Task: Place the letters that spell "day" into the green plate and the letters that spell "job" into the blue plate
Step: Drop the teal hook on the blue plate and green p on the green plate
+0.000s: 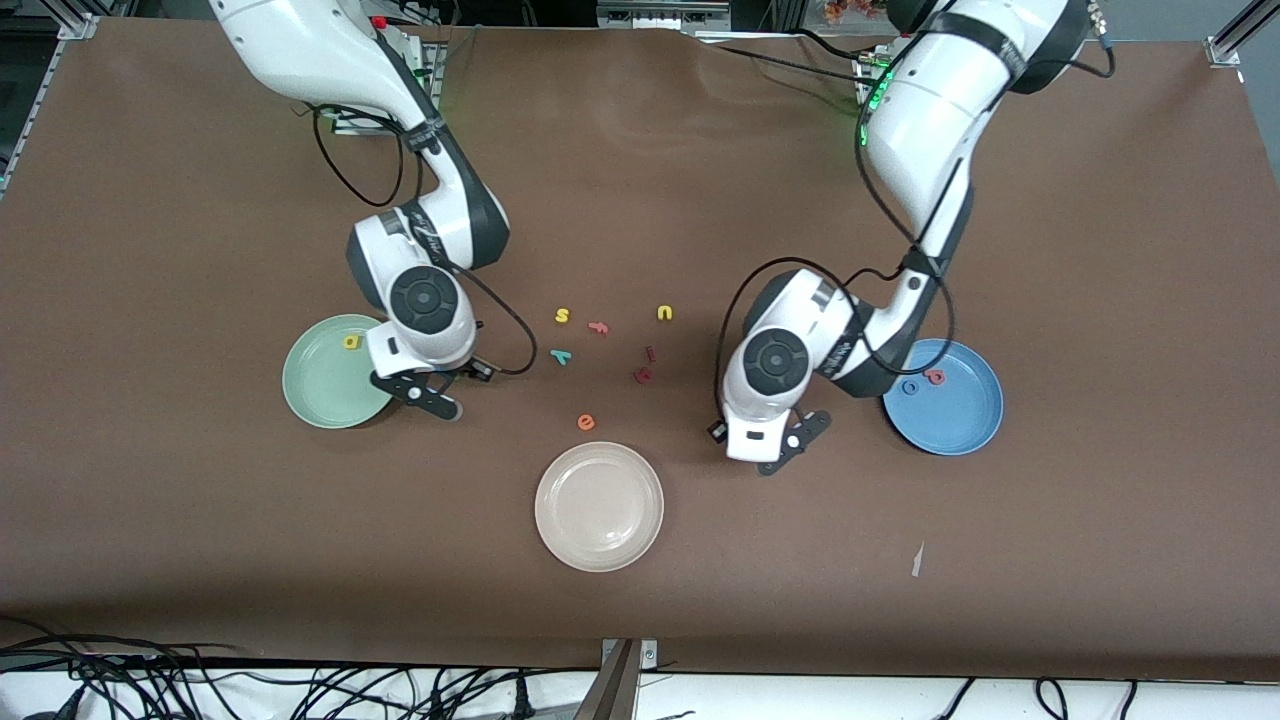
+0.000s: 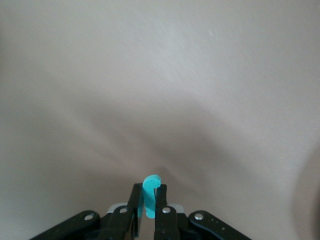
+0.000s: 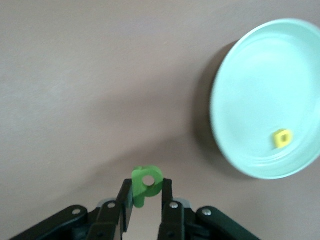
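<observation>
My right gripper [image 3: 147, 186] is shut on the dark green "d" [image 3: 140, 176] and hangs over the table beside the green plate [image 3: 260, 100]. A yellow round-bowled letter [image 3: 281, 138] lies in that plate [image 1: 325, 390]. My left gripper [image 2: 149, 191] is shut on the teal hooked "j" [image 2: 151, 182], over bare table beside the blue plate [image 1: 955, 420]. The blue plate holds a blue ring "o" [image 1: 910, 387] and a pink-red letter [image 1: 935, 377]. The teal "y" [image 1: 561, 356] lies on the table between the arms. In the front view both hands [image 1: 435, 398] [image 1: 778, 450] hide their letters.
A cream-white plate [image 1: 598, 530] sits nearest the front camera. Loose letters lie mid-table: yellow "s" [image 1: 562, 316], a pinkish letter [image 1: 598, 327], yellow "u" [image 1: 665, 313], two dark red letters [image 1: 644, 375], orange "e" [image 1: 586, 422]. A paper scrap [image 1: 917, 560] lies near the front edge.
</observation>
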Controlling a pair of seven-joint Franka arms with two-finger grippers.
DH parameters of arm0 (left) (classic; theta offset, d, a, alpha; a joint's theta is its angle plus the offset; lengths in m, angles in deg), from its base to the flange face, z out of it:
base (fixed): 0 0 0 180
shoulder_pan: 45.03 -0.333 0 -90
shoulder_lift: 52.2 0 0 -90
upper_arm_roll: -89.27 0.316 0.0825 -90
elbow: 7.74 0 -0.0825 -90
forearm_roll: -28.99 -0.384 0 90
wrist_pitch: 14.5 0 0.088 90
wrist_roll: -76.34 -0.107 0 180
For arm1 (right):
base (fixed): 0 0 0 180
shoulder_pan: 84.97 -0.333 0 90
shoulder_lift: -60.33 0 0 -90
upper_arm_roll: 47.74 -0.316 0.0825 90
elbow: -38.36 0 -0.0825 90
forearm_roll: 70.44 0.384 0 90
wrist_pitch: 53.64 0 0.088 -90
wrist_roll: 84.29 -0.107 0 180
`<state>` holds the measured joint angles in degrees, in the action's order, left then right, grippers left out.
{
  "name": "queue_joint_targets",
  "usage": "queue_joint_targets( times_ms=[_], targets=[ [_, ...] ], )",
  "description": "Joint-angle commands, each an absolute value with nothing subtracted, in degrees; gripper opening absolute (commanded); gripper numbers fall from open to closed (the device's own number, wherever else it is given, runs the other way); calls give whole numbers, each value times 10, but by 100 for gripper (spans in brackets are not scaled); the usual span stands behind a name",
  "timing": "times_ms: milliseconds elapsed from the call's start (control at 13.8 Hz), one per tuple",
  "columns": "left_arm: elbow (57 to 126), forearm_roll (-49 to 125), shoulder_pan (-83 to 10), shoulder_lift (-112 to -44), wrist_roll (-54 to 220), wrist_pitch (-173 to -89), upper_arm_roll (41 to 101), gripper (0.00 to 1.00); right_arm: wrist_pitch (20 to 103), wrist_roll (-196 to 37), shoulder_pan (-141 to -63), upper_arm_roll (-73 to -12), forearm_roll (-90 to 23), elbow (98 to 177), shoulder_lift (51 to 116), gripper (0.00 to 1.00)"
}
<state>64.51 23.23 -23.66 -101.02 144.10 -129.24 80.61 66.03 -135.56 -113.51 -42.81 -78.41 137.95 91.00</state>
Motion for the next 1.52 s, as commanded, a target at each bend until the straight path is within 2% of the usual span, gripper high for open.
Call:
queue_joint_targets(
  times_ms=[0,434,579,652,724,796,941,1158,1303,1376,1448],
  targets=[
    [737,244,-275,-926,1335,-1272,798,0,655,-1336,-1136,-402,-804,1433,884,5],
    [957,235,-367,-758,1107,-1278,798,0,655,-1254,-1133,-317,-804,1451,871,6],
    [1021,228,-393,-720,1055,-1317,798,0,649,-1252,-1131,-313,-803,1465,878,8],
    [1050,226,-401,-715,1047,-1358,798,0,650,-1252,-1123,-313,-802,1473,884,18],
    [1078,220,-407,-713,1040,-1403,798,0,647,-1254,-1122,-315,-800,1475,887,70],
    [1097,206,-412,-714,1037,-1436,798,0,625,-1257,-1127,-318,-782,1472,882,100],
    [1120,175,-437,-717,1021,-1479,798,0,598,-1263,-1127,-360,-723,1459,866,100],
    [1128,172,-461,-727,980,-1500,798,0,597,-1323,-1127,-416,-711,1432,852,100],
    [1124,172,-465,-734,977,-1503,798,0,620,-1369,-1129,-451,-681,1409,868,100],
    [1120,172,-470,-741,967,-1503,798,2,665,-1402,-1134,-467,-638,1399,885,100],
    [1114,173,-477,-743,959,-1503,798,42,716,-1445,-1148,-477,-620,1401,896,100]
  ],
)
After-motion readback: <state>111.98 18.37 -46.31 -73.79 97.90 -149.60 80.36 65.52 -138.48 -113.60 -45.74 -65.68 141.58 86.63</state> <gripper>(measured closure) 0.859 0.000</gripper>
